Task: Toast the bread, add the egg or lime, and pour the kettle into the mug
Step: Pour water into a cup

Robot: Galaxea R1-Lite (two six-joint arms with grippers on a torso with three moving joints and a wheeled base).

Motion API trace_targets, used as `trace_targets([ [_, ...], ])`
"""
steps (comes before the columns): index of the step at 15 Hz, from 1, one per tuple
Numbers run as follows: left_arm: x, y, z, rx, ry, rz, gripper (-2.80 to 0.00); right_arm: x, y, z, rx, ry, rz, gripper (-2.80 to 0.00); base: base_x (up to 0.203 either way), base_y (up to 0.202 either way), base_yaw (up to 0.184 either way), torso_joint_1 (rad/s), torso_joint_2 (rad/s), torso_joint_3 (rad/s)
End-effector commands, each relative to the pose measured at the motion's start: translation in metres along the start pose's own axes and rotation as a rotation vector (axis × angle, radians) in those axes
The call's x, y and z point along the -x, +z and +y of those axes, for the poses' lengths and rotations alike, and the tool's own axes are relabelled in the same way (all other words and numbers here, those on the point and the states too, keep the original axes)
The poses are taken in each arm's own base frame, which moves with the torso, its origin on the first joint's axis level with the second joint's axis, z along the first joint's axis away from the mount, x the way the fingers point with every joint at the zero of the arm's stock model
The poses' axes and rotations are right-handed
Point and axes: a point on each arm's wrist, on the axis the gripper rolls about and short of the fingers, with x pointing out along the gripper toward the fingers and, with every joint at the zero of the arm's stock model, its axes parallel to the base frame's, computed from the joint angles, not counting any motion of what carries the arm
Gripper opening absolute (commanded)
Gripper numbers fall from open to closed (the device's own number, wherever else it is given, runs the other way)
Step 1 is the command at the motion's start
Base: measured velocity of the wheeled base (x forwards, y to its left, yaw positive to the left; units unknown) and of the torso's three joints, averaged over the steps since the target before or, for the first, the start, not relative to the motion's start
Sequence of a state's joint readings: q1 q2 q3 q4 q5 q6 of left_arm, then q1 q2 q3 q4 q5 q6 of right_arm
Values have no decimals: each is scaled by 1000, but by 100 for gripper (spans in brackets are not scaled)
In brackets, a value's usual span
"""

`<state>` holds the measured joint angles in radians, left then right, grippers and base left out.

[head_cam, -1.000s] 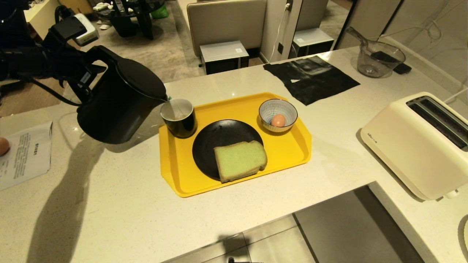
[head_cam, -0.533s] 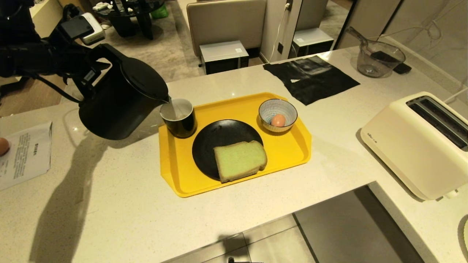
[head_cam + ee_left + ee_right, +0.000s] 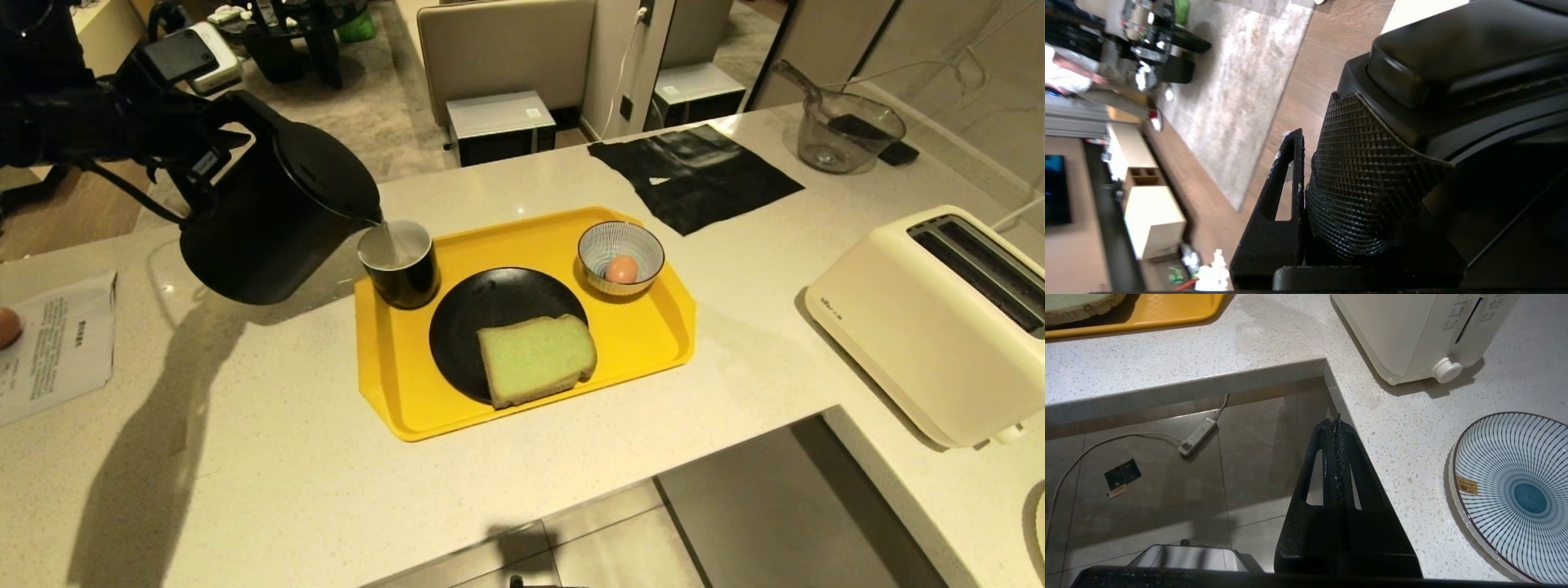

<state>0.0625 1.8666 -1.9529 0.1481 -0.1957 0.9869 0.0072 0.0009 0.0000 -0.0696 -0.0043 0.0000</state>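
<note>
Raised slightly, kettle (image 3: 273,216) pours into mug (image 3: 400,263); left end effector (image 3: 200,155) clamps its handle above speckled counter (image 3: 245,457); right end effector (image 3: 1336,428) pressed together.

Home kitchen — stone counter (image 3: 245,457), toaster (image 3: 931,318), rug (image 3: 1241,94).

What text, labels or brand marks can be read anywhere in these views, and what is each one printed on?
Nothing can be read as words.
Paper sheet at the counter's left edge: printed lines, too small to read.
Toaster: a small mark low on its front corner in the head view and control markings on its end in the right wrist view, all too small.
Striped plate: a small gold sticker, illegible.
Kettle, mug, tray: no text visible.
</note>
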Motion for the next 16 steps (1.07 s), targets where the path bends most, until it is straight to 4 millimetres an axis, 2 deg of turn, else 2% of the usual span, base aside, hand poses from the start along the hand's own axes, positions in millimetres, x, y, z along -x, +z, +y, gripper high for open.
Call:
trace_targets([
  [1,6,5,5,-33,20,-16,-280,-2,-8,0,0,0,27,-280,0,0,0,0,0,0],
  [7,10,10,10,-67,59,-37,-280,-2,-8,0,0,0,27,-280,0,0,0,0,0,0],
  [16,1,11,2,-119,53,-11,-280,-2,-8,0,0,0,27,-280,0,0,0,0,0,0],
])
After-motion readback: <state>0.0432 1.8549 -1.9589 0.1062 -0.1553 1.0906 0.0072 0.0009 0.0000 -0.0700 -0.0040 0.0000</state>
